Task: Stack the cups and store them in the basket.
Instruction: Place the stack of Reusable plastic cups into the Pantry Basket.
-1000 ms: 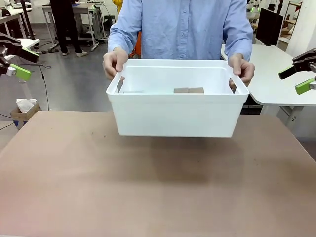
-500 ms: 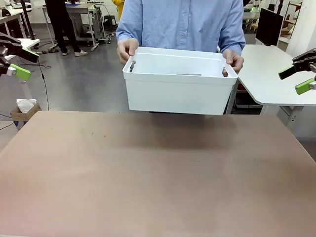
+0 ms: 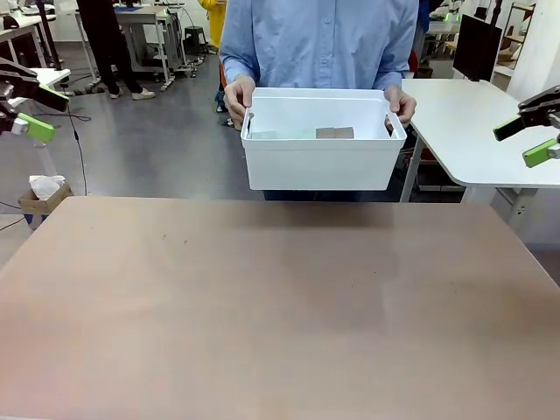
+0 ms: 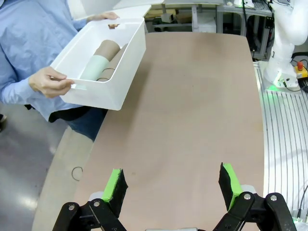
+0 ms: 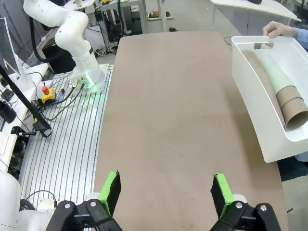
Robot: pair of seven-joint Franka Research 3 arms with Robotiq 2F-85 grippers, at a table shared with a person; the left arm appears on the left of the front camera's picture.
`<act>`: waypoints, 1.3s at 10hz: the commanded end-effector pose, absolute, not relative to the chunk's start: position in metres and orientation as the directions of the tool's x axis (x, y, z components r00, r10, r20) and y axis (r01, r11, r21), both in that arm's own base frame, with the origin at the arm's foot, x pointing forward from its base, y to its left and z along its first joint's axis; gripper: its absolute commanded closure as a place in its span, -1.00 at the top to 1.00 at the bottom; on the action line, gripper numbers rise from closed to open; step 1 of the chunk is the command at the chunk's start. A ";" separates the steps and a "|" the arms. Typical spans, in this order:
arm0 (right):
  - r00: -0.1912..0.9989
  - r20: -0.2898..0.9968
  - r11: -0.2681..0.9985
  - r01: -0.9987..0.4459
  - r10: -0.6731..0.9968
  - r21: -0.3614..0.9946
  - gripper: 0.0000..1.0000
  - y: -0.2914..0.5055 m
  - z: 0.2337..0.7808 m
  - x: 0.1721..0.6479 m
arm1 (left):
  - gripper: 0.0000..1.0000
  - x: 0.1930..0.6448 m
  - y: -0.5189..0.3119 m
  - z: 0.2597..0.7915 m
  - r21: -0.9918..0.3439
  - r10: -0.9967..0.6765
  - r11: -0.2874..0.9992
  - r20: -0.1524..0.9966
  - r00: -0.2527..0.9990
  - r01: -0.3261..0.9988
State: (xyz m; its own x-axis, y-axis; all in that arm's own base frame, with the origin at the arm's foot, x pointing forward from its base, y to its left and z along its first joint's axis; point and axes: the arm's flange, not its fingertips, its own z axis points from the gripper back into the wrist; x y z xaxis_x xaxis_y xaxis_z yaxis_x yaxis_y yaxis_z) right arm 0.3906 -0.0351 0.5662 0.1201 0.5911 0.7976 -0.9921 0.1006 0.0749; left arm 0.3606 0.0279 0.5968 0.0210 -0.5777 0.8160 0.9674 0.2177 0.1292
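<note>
- While the person at the far side holds the white rectangular plastic basket by its two short ends, it hangs in the upper centre of the front view, clear of the brown table top and just beyond its far edge.
- One of the person's hands grips the basket's rim on the left of that frame, the other hand the rim on the right.
- Inside the basket, the tall tapered matte cups lie on their side in two rows side by side: the left wrist view, at upper left, shows tan-brown cups with a pale mint green cup among them.
- At the right edge of the right wrist view the same cup rows run along the basket's floor, tan rims showing at their near end; how many cups they hold cannot be counted.
- At the left edge of the front view the left gripper hangs above the table, its green pads spread wide and nothing between them; the left wrist view confirms this.
- At the right edge the right gripper is likewise wide open and empty, as its own wrist view shows.
- Judging by this, stacking and storing look done; no cup lies on the table, and nothing appears left for the arms.
</note>
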 end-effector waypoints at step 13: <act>0.131 0.797 0.105 -0.991 0.589 0.085 1.00 -0.034 0.571 0.391 | 1.00 0.361 0.027 0.598 0.128 -0.572 0.220 0.820 0.022 0.967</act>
State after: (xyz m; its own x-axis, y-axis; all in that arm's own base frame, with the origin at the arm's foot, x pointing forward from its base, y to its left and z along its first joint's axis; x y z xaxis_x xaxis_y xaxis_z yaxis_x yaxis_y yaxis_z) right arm 0.3906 -0.0351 0.5662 0.1201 0.5911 0.7976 -0.9921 0.1006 0.0749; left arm 0.3606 0.0280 0.5968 0.0210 -0.5777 0.8160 0.9674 0.2177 0.1292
